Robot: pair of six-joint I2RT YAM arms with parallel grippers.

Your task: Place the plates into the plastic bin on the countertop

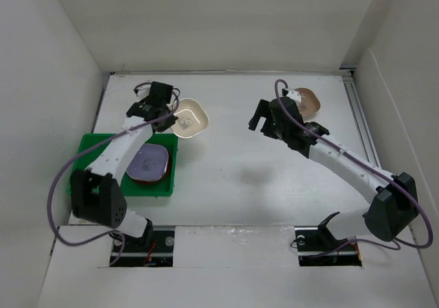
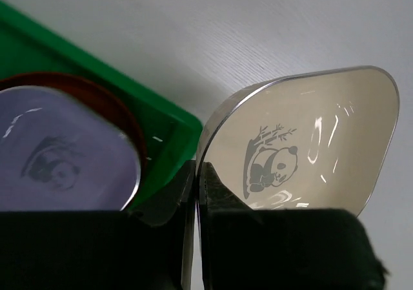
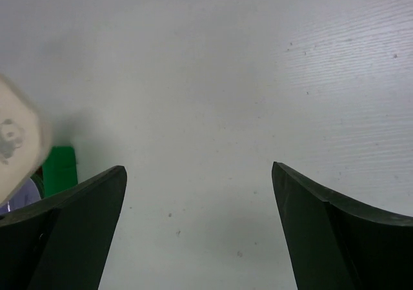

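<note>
Left gripper [image 2: 195, 180] is shut tight on the rim of the cream plate [image 2: 303, 135], the panda print facing up. It's a thin edge pinch w/ most of the dish hanging out past the fingers. The plate sits just beyond the far right corner of the plastic bin [image 2: 161, 119], not over it yet, and looks lifted off the countertop [image 1: 240, 164], though I can't be sure.

Inside the bin a lavender plate [image 2: 58, 154] lies on a reddish-brown plate [image 2: 97, 96], on the bin's right side.

Risks, as I judge them:
- Slip or pivot: glazed rim, small contact, weight well out from the pinch. A quick swing toward the bin could twist the plate in the jaws or drop it.
- Rim catch: if carried too low, the plate's hanging edge hits the bin's raised rim and shoves the bin or levers the plate loose.
- Bad landing: released off-centre on the stack, it may slide or tip against the bin wall.

Right gripper [image 3: 199, 170] is spread wide and empty, well right of the bin, so a clash w/ the left arm looks unlikely. A pinkish-tan plate [image 1: 307, 101] waits farther right of the bin, by the right arm.
</note>
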